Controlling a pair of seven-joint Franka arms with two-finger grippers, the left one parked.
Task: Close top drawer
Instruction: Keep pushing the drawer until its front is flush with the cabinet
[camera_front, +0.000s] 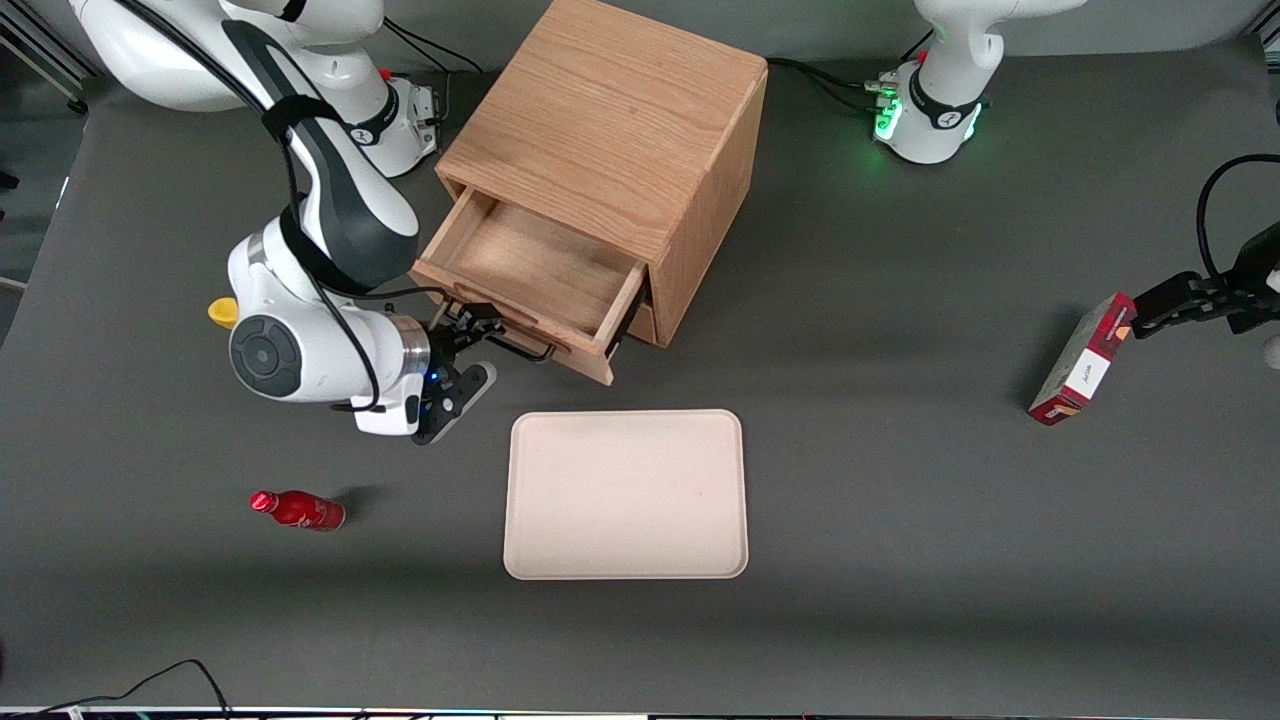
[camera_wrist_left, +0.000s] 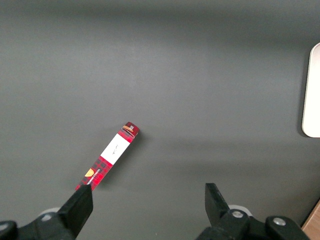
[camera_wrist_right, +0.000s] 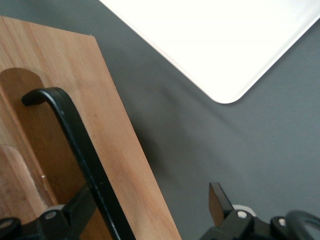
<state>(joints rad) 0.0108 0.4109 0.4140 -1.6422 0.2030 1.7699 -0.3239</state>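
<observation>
Two fingers (camera_wrist_right: 75, 210) of the gripper (camera_front: 470, 365) stand spread wide, straddling the pulled-out top drawer's (camera_front: 530, 275) black handle (camera_wrist_right: 80, 150).

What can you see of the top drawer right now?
The top drawer is a shallow box of light oak, pulled well out of the cabinet, and what shows of its inside is bare wood. Its front panel faces the tray and carries a black wire handle over a rounded recess. The gripper is at that front, fingers open: one finger sits against the handle, between bar and panel, the other hangs clear of the front, over the table.
</observation>
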